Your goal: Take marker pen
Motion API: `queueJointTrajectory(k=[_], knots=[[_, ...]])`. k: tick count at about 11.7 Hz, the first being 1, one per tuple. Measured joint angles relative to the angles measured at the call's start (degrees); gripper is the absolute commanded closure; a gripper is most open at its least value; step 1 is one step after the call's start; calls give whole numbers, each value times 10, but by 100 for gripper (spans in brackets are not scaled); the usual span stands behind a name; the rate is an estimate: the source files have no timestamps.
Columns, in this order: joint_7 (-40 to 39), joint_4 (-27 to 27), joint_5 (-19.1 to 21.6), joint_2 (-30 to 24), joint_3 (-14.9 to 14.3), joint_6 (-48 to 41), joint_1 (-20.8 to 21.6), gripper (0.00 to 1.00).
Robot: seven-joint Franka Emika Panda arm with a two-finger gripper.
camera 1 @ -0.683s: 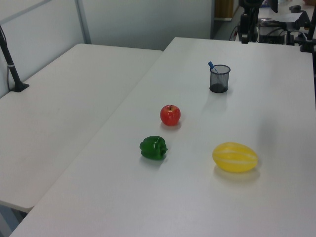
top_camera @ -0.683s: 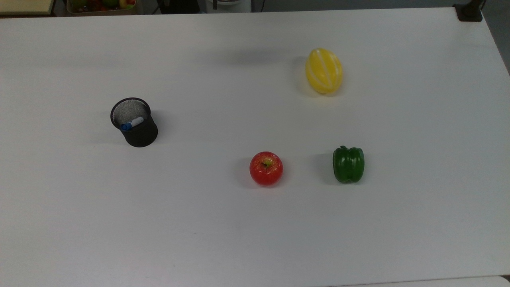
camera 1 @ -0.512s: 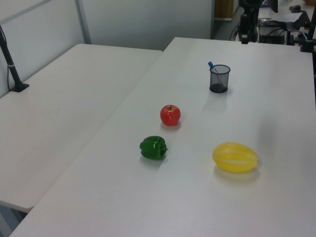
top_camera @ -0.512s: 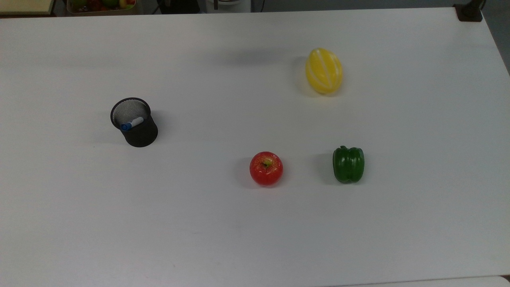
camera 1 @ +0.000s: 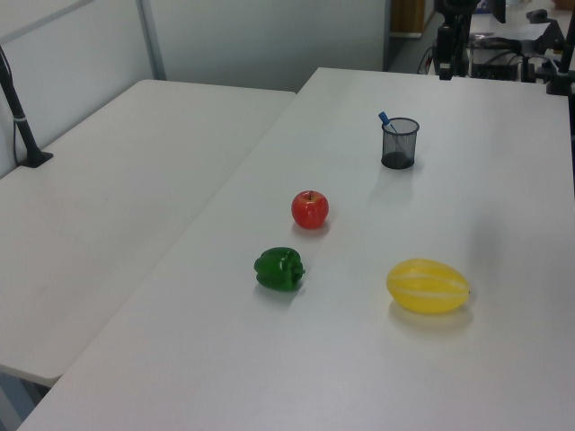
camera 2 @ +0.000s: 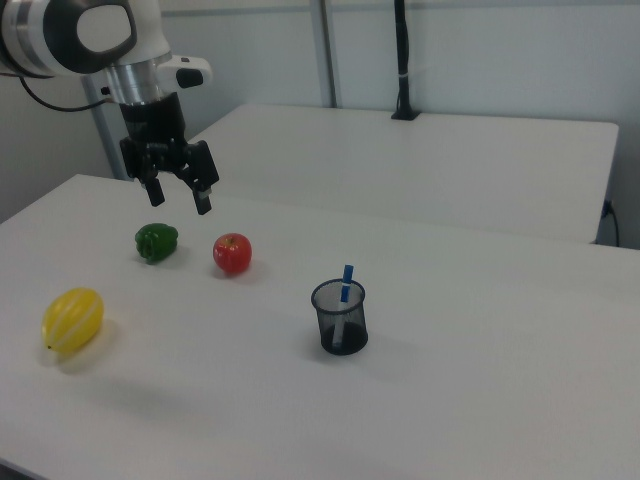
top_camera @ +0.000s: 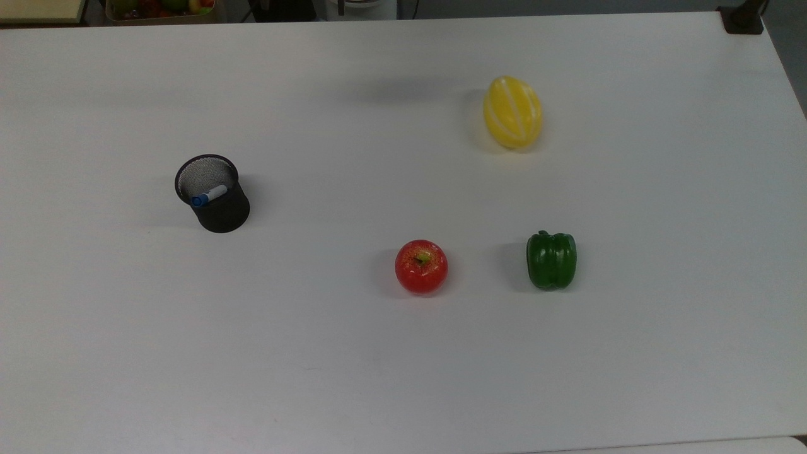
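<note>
The marker pen stands tilted inside a black mesh cup on the white table, blue cap up; it also shows as the marker pen in the cup and the marker pen in the cup. In the right view my gripper hangs open and empty high above the table, well to the right view's left of the cup, over the area in front of the apple and pepper.
A red apple, a green bell pepper and a yellow melon lie on the table. A second table adjoins it. A black post stands at the back.
</note>
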Motion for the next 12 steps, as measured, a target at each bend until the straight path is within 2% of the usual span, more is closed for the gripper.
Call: queueJointTrajectory(k=[5, 7, 12], knots=[[-1, 0, 0, 1, -1, -12, -6, 0], [-10, 0, 0, 2, -1, -12, -22, 0], [-76, 0, -1, 6, -4, -11, -98, 0]])
